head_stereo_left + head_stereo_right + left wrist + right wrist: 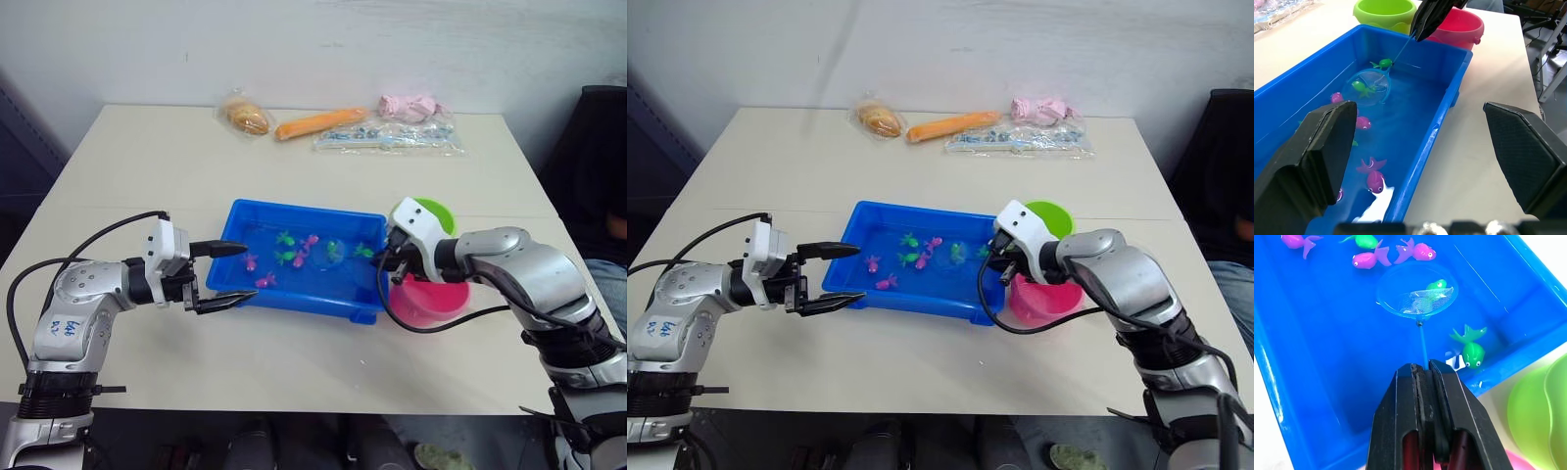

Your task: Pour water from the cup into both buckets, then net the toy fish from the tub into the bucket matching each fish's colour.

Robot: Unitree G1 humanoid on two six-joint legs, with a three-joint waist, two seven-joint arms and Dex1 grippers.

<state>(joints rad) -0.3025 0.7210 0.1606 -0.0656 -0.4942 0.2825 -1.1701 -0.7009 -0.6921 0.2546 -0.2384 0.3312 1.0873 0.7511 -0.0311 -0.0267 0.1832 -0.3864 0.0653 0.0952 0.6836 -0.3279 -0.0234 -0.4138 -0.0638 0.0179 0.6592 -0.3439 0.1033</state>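
Observation:
The blue tub (pixel 338 301) of water lies mid-table with several pink and green toy fish (pixel 265 282) in it. My right gripper (pixel 1422 368) is shut on the net's thin handle at the tub's right end. The net (pixel 1417 293) is dipped in the water with a green fish (pixel 1437 285) inside its ring; another green fish (pixel 1471 351) floats beside it. The green bucket (pixel 428 212) and pink bucket (pixel 428 302) stand just right of the tub, behind and under my right wrist. My left gripper (pixel 247 272) is open, with its fingers over the tub's left end. The cup is out of view.
Along the table's far edge lie a bagged bun (pixel 245 117), an orange carrot-shaped item (pixel 318 123), a pink bundle (pixel 411 106) and a clear bag (pixel 392 139). Black cables (pixel 431 326) loop off both wrists. A dark chair (pixel 600 147) stands at the right.

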